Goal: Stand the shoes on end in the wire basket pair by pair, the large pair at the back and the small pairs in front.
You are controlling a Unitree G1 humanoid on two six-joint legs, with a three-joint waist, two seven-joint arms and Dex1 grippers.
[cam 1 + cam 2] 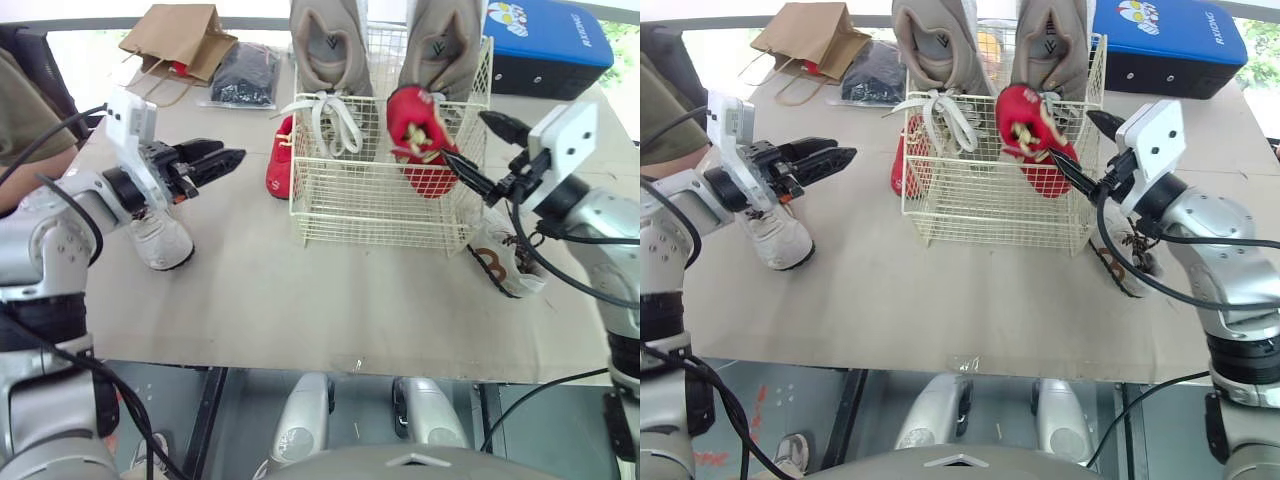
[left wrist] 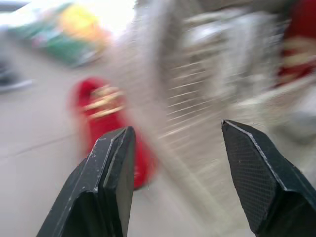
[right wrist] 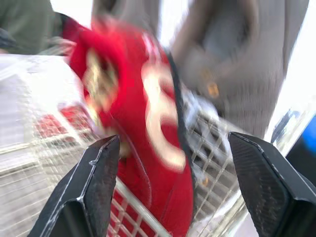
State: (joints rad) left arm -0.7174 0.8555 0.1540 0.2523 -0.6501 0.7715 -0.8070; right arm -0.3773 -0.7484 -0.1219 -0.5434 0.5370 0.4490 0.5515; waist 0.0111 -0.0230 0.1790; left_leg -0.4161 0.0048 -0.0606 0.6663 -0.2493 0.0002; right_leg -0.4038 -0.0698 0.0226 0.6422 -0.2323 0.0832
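Note:
The wire basket [image 1: 370, 225] stands mid-table. Two large grey shoes [image 1: 325, 45] [image 1: 445, 40] stand on end at its back. A small red shoe [image 1: 418, 135] [image 3: 148, 113] is tilted inside the front right of the basket. My right gripper [image 1: 465, 137] [image 3: 174, 138] is open at the basket's right wall, its lower finger close to that shoe. The second red shoe [image 1: 280, 165] [image 2: 106, 123] lies on the table against the basket's left side. My left gripper [image 1: 225, 158] [image 2: 177, 127] hangs open left of it, above a small white shoe [image 1: 160, 240].
A white shoe with brown trim [image 1: 505, 265] lies right of the basket under my right arm. At the back are a brown paper bag [image 1: 180, 35], a black bag [image 1: 240, 75] and a blue box [image 1: 545, 40]. A person's sleeve [image 1: 25, 115] is at far left.

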